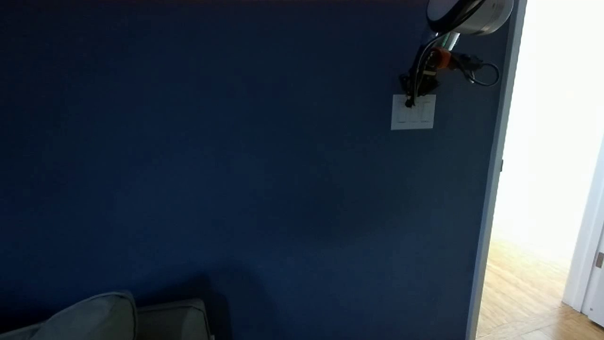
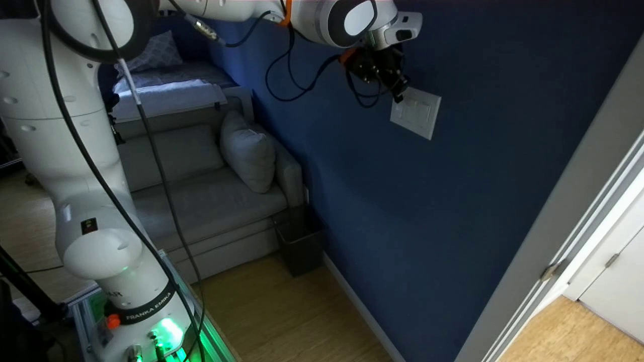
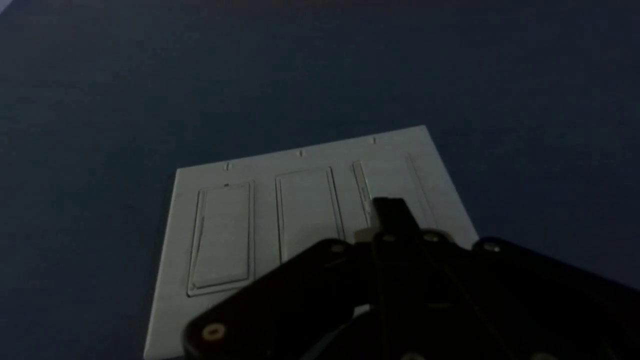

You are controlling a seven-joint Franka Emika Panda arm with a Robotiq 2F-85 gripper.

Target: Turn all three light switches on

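I find my black jointed gripper [image 3: 392, 206], fingers closed together, at the top edge of the squarish white plate [image 1: 413, 125] bearing three narrow white rocker switches [image 3: 306, 210]; contact unconfirmed.

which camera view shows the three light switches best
The wrist view: there the three light switches appear largest, with separate outlines, though the gripper hides part of two. In both exterior views they are small and faint, and the gripper overlaps their plate.

Three pale-grey light switches [image 3: 307, 210] stand upright, side by side, in one wall plate [image 3: 265, 220].
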